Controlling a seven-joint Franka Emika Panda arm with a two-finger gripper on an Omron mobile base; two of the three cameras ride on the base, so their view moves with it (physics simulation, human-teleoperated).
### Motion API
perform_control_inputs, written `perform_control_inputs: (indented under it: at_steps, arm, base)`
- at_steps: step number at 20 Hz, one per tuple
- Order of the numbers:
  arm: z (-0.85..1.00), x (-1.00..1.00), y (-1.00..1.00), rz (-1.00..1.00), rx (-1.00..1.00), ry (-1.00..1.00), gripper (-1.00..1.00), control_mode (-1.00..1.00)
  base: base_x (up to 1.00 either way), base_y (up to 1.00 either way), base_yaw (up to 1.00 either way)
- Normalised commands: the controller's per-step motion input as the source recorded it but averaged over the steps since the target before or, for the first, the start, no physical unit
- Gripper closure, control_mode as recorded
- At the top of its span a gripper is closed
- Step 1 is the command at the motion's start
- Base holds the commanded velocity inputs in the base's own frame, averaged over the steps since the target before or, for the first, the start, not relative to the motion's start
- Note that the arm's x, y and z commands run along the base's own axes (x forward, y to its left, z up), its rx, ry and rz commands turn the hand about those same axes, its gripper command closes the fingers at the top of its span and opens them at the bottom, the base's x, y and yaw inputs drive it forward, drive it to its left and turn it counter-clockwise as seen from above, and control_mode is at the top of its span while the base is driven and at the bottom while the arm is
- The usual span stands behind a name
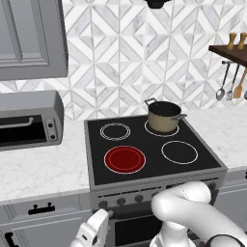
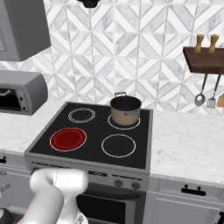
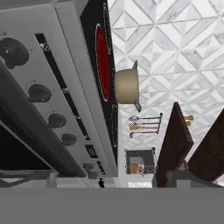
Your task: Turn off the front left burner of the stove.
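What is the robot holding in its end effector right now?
Nothing that can be seen. The end effector sits by the leftmost knob on the stove, but whether it has closed on that knob cannot be told. The front left burner glows red.

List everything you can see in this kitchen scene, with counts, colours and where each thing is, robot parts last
stove: one, grey steel with black glass top, centre, between the counters
front left burner: one, glowing red
other burner zones: three, black with white rings
knobs: a row, dark, on the stove's front panel
pot: one, tan with dark rim, on the back right zone
toaster oven: one, grey, on the left counter
counter: white marble, both sides of the stove
shelves: two, dark wood, one above the other, right wall, two wooden shakers on the lower one, utensils hanging below
wall cabinet: one, grey, upper left
end effector: one, white, low in front of the stove's left knobs; open or shut unclear
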Motion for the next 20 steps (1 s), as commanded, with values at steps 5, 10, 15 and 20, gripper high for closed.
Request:
perform_control_inputs:
  at_steps: [5, 10, 15, 20]
  arm:
    - [-0.18, 0.36, -0.08, 0.05, 0.27, -0.13, -1.00, -1.00]
    - [-0.10, 0.37, -0.41, 0.18, 0.02, -0.05, -1.00, -1.00]
    - [-0.10, 0.17, -0.14, 0.12, 0.00, 0.00, -1.00, -1.00]
    - [-0.14, 0.30, -0.04, 0.10, 0.03, 0.00, -1.00, -1.00]
  base:
    - [0.00, 0.00, 0.00]
    - [0.00, 0.00, 0.00]
    - [0.00, 0.00, 0.00]
    - [0.00, 0.00, 0.00]
